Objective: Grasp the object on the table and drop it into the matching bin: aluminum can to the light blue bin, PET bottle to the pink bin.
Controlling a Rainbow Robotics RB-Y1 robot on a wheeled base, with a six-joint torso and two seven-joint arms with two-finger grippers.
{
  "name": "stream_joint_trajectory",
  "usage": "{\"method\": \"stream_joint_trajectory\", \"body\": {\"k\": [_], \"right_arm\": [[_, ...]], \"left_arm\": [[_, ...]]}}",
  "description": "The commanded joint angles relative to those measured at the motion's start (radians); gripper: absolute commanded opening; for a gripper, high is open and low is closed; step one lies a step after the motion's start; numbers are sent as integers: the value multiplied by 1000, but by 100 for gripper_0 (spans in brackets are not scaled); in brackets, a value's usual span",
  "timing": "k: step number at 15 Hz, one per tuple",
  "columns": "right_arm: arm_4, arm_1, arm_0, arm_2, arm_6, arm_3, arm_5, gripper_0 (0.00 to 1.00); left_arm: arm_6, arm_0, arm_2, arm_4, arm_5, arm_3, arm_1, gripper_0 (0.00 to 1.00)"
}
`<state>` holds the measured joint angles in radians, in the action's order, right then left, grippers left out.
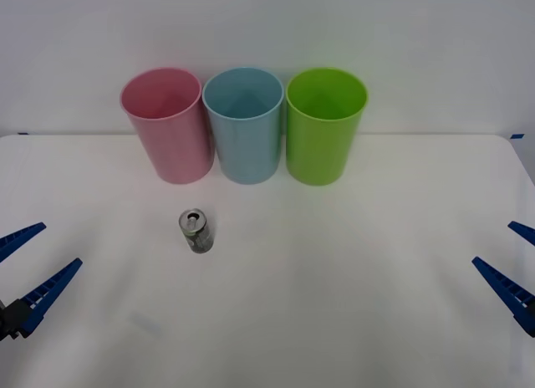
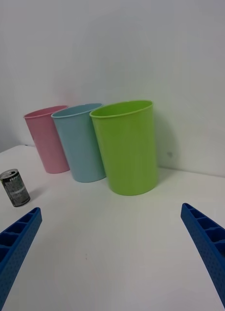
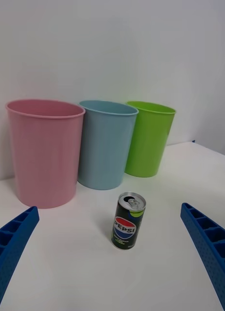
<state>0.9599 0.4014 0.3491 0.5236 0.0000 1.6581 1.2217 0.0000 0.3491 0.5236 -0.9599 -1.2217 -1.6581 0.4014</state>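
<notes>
With the aluminum can [image 1: 196, 231] upright left of centre in the front view, below the pink bin [image 1: 165, 125], bring your spread left pincer [image 1: 29, 271] level around its middle, square its fingers, while the right pincer [image 1: 510, 267], likewise spread, waits lower right

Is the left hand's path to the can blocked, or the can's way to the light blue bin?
Nothing visible blocks either. The left hand is open at the table's near left edge, with bare tabletop between it and the upright can. The light blue bin stands behind the can, rim open.
</notes>
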Motion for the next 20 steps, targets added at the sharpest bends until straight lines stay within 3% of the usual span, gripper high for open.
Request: {"method": "stream_joint_trajectory", "body": {"k": [1,9,16,20], "right_arm": [[0,0,0,0,0,0,0,100],[0,0,0,0,0,0,0,100],[0,0,0,0,0,0,0,100],[0,0,0,0,0,0,0,100]], "left_arm": [[0,0,0,0,0,0,0,100],[-26,5,-42,-7,21,3,-1,100],[-64,30,-94,-103,57,4,-1,100],[-175,28,-140,-102,90,67,-4,100]]}}
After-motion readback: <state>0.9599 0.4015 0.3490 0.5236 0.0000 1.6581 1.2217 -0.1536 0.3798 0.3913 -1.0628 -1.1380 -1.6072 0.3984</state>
